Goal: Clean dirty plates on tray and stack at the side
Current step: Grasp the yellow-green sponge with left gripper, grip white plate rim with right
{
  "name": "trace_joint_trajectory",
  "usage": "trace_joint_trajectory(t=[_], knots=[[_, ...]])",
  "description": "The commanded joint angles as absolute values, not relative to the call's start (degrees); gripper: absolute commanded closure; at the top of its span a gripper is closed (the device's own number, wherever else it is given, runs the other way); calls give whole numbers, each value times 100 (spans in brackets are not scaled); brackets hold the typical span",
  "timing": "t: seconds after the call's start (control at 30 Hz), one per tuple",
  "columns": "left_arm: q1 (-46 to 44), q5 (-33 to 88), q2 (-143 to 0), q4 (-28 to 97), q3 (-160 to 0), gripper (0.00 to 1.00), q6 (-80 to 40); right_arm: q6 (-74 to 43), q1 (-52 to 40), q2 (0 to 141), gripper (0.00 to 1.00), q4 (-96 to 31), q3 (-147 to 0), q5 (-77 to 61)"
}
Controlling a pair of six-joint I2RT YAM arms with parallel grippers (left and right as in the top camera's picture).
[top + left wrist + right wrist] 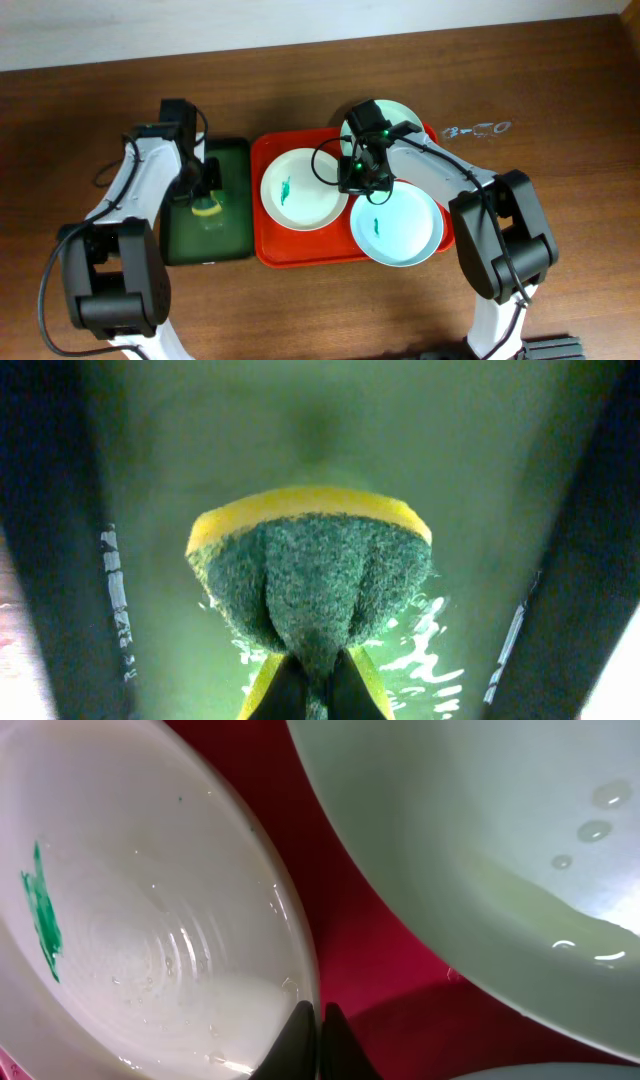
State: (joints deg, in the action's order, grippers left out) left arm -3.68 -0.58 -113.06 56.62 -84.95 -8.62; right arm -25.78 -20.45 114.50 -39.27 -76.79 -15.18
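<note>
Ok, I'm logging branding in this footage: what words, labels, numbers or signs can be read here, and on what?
None can be read in any view.
The white plate, the mint plate, the red tray, the dark green tray and the sponge: plain, no print; the green smears are no letters.
Pale marks on the table: too small and blurred to read.

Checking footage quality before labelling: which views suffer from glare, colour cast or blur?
Overhead: even light, fairly sharp, little glare. Left wrist: sponge in focus, green tray behind it blurred with bright wet glints, sides dark. Right wrist: very close and soft, with sheen on the white plate.
</note>
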Motion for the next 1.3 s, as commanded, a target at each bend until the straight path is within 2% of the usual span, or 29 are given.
trace_joint_trajectory(t=[0.0,0.2,0.3,1.27], knots=[[-370,-196,-11290,6152,-9260,100,-827,-2602,-2078,11487,96,-3900,-7660,-1629],[-585,-222,-11290,6523,-9730,100,-810,-2600,-2056,11487,96,-3804,-7660,-1581],[-884,-1009,-11292,6512,-9730,100,-814,-2602,-2056,11487,96,-3745,-7660,-1520],[-1100,-775,-11292,6414,-9727,100,-812,-2598,-2056,11487,96,-3800,-7660,-1520]])
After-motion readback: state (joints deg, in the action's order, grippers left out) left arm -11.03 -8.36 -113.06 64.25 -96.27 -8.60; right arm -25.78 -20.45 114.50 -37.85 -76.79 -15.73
